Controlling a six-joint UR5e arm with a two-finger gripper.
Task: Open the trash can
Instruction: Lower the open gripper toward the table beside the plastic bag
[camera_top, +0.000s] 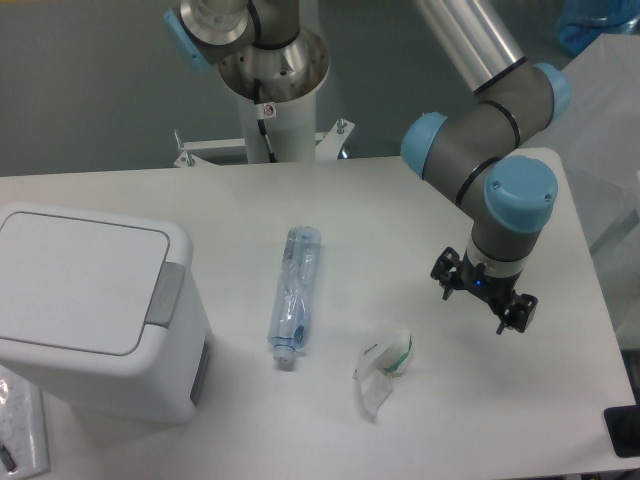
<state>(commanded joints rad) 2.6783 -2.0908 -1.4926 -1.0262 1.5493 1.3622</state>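
The trash can (95, 305) is a large white boxy bin at the table's left side. Its flat white lid (75, 280) lies shut. A grey rectangular push-latch (164, 296) sits at the lid's right rim. My gripper (484, 301) hangs over the right part of the table, far to the right of the bin. Its two black fingers are spread apart and hold nothing.
An empty clear plastic bottle (294, 293) lies lengthwise in the table's middle. A crumpled white-and-green wrapper (384, 364) lies between the bottle and the gripper. A flat clear packet (20, 432) lies at the bin's front left. The arm's base post (270, 90) stands at the back.
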